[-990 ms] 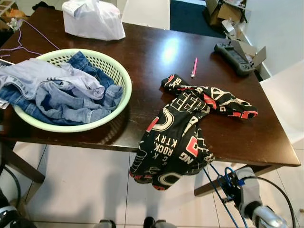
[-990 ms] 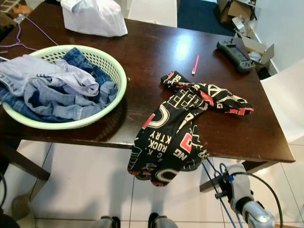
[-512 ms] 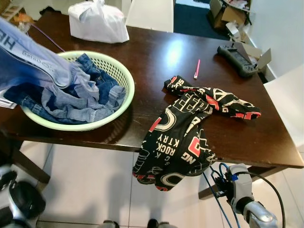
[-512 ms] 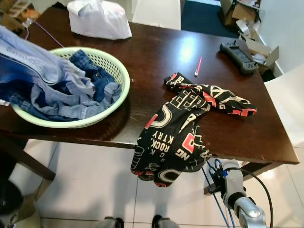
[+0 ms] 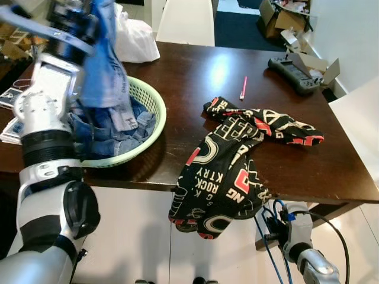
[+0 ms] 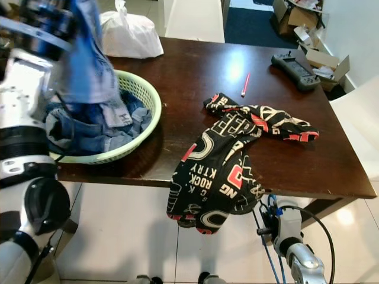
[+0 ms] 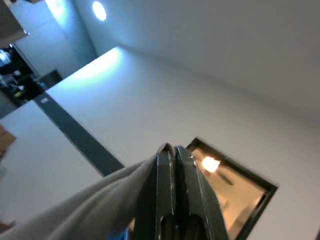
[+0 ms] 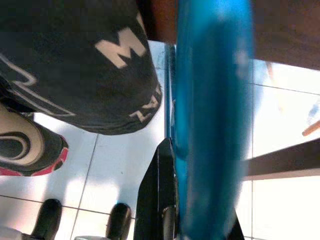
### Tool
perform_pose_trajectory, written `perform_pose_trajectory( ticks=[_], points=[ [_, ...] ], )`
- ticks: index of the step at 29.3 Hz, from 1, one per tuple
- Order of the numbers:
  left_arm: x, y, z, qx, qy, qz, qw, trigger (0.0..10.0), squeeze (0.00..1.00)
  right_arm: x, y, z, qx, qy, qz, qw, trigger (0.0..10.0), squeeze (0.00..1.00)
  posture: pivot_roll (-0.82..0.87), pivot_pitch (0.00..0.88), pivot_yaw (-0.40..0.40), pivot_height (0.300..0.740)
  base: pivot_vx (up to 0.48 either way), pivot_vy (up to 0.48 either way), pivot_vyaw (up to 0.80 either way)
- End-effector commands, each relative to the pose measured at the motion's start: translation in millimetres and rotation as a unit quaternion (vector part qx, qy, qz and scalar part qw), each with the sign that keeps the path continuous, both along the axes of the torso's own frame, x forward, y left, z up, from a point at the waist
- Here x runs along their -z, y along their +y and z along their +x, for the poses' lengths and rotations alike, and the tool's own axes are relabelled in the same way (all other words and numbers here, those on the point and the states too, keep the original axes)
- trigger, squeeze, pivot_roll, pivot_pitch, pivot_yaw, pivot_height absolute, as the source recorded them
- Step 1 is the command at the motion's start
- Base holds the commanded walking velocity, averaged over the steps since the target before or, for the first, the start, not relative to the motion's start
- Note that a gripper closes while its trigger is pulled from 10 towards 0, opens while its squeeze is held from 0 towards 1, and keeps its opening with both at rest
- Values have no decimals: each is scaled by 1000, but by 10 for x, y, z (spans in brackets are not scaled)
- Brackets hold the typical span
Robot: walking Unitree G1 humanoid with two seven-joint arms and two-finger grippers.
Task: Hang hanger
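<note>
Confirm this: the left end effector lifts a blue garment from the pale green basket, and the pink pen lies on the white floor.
One error: the pink pen lies on the dark wooden table, as the left eye view shows. The left end effector does lift the blue garment from the pale green basket.

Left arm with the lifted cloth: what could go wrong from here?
1. The left gripper is shut on the blue garment, whose lower end lies among the jeans in the green basket; lifting may drag them out.
2. The black printed garment overhangs the table edge and could slide off.
</note>
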State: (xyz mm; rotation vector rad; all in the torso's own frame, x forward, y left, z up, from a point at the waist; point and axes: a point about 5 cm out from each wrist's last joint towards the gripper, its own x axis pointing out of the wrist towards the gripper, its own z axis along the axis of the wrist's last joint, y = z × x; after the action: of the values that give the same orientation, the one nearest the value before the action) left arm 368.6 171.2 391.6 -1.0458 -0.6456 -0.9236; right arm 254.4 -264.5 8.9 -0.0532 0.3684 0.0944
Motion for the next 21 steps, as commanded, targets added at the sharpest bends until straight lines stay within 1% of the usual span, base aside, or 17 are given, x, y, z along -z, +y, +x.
perform_pose_trajectory(
  ticks=[1,2,3,4,5,6,8,9,10,11,12,13,15,16,18,19,21],
  points=[
    [-11,-89,11,11,-3,14,1000,0,0,29,-17,-42,9,3,5,1000,10000,0,55,135,-25,740,0,0,0],
    [-34,-307,78,28,4,34,999,0,0,28,-13,-40,14,-1,9,1000,10000,0,50,133,-18,740,0,0,0],
    [-34,-307,78,28,4,34,999,0,0,28,-13,-40,14,-1,9,1000,10000,0,50,133,-18,740,0,0,0],
    [-186,-489,91,42,-9,44,998,0,0,30,-13,-45,21,-4,14,1000,10000,0,42,128,-10,740,0,0,0],
    [-186,-489,91,42,-9,44,998,0,0,30,-13,-45,21,-4,14,1000,10000,0,42,128,-10,740,0,0,0],
    [-387,-608,59,50,-33,50,997,0,0,29,-16,-46,26,-6,17,999,10000,0,42,127,-11,740,0,0,0],
    [-387,-608,59,50,-33,50,997,0,0,29,-16,-46,26,-6,17,999,10000,0,42,127,-11,740,0,0,0],
    [-571,-664,16,52,-59,51,996,0,0,30,-19,-47,30,-8,20,999,10000,0,45,122,-11,740,0,0,0],
    [-571,-664,16,52,-59,51,996,0,0,30,-19,-47,30,-8,20,999,10000,0,45,122,-11,740,0,0,0],
    [-777,-711,-51,54,-86,50,994,0,0,31,-20,-47,33,-9,22,999,10000,0,45,113,-10,740,0,0,0],
    [-895,-735,-91,54,-102,50,992,0,0,32,-20,-46,34,-9,23,999,10000,0,45,113,-10,740,0,0,0],
    [-895,-735,-91,54,-102,50,992,0,0,32,-20,-46,34,-9,23,999,10000,0,45,113,-10,740,0,0,0],
    [-1121,-803,-191,55,-129,48,989,0,0,34,-18,-47,37,-10,26,999,10000,0,41,107,-4,740,0,0,0],
    [-1180,-828,-216,54,-136,48,988,0,0,35,-18,-48,38,-11,27,999,10000,0,41,107,-4,740,0,0,0],
    [-1256,-900,-249,54,-145,52,987,0,0,34,-19,-50,42,-13,29,999,10000,0,39,104,-3,740,0,0,0],
    [-1256,-900,-249,54,-145,52,987,0,0,34,-19,-50,42,-13,29,999,10000,0,39,104,-3,740,0,0,0],
    [-1250,-959,-240,60,-142,51,987,0,0,37,-11,-54,42,-14,29,999,10000,0,37,103,3,740,0,0,0]
  ],
)
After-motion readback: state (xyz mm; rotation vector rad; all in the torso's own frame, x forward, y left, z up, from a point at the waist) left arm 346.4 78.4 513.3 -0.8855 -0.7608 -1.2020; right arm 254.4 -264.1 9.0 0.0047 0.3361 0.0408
